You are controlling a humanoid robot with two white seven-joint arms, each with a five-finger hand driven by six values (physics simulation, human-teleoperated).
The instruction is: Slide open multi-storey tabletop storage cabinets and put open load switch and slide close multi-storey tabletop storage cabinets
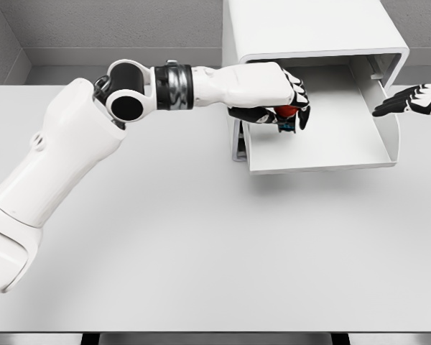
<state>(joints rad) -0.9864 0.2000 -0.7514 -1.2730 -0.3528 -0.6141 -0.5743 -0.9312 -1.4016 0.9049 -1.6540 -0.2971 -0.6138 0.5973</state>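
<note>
From the head view, the left arm reaches from the lower left across the white worktop [165,244] to the cabinet [309,29] at the far edge, whose drawer [323,154] stands pulled out toward the robot. The left hand [276,97] hangs over the drawer's left part, its dark fingers [302,108] curled downward around the switch [286,113], a small red and dark thing that shows only partly, just beneath the palm and between the fingertips. The switch lies inside the outline of the drawer, near its left wall and toward the back; whether it touches the drawer floor or is held a little above it cannot be told. The right hand [413,99] comes in from the right edge, just beside the drawer's right wall, with its fingers stretched out and relaxed toward the cabinet, grasping nothing.
</note>
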